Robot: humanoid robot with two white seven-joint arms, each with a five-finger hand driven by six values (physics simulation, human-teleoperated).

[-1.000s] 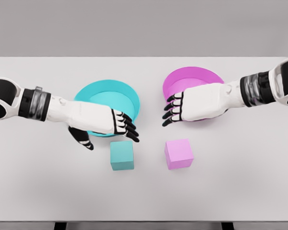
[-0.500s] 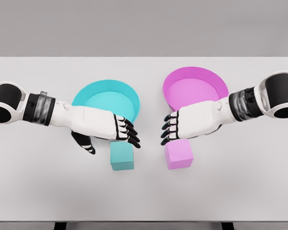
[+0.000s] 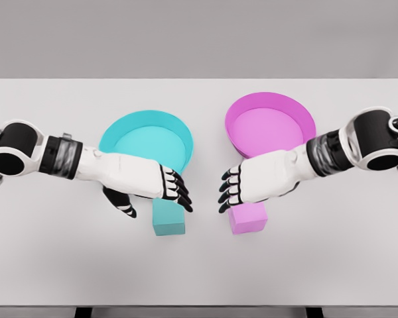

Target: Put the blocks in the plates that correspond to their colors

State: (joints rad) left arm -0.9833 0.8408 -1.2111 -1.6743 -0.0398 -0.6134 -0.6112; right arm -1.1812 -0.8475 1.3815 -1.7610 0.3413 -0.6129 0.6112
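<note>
On the white table, toward six o'clock from the middle, sit my two blocks. The teal block lies left of centre and the pink block right of centre, well apart from each other, both flat on the tabletop and neither in a plate.

My left hand hangs over the teal block's upper edge. Its fingers are spread and loose, pointing toward three o'clock, the thumb dropped toward six o'clock beside the block's left face. It holds nothing; I cannot tell whether the fingertips touch the block.

My right hand hovers over the pink block's upper left corner, fingers fanned toward nine o'clock, relaxed and empty. Whether it rests on the block I cannot tell.

At twelve o'clock from the teal block stands the teal plate, its near rim hidden behind my left forearm. At twelve o'clock from the pink block stands the pink plate, my right forearm crossing its lower right rim.
</note>
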